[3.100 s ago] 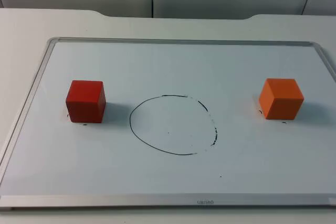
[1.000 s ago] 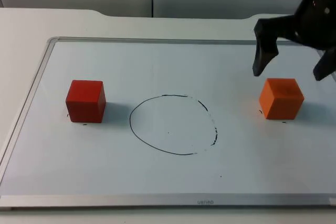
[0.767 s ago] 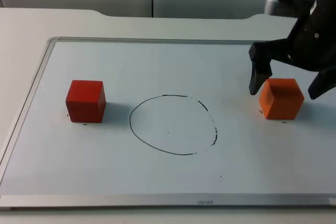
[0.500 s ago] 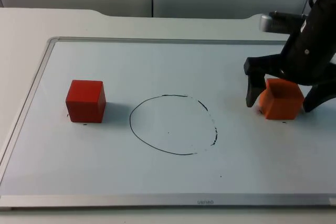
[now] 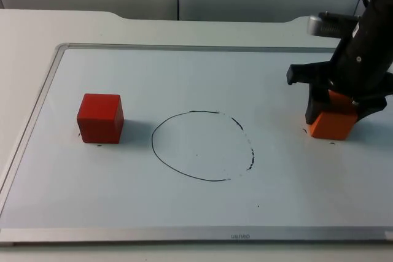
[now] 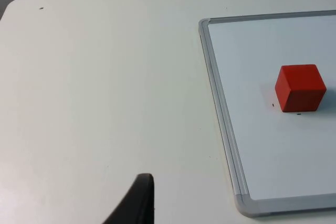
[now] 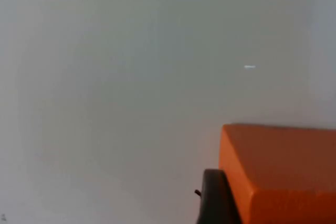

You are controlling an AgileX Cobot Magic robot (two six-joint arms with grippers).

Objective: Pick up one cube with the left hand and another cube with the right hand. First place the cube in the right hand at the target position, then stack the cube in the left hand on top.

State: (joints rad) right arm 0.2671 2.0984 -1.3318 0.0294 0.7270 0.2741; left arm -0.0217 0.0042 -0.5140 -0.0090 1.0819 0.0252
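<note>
Right gripper [image 5: 336, 110] down over the orange cube [image 5: 331, 124] at the right side of the whiteboard [image 5: 184, 213], arm reaching in from the far right. Its fingers straddle the cube and press both sides: closed on it, cube resting on the board. In the right wrist view one black fingertip [image 7: 215, 198] lies flat against the orange cube's [image 7: 283, 171] side face.

Red cube [image 5: 100, 118] sits at the left of the board, square to the edge, well apart from the drawn circle [image 5: 202, 146] at the centre.

Left arm waits off the board; its fingertip [image 6: 137, 203] hangs over bare table [image 6: 105, 77], the red cube [image 6: 300, 87] in its wrist view at the right. Left claw opening: cannot tell.
</note>
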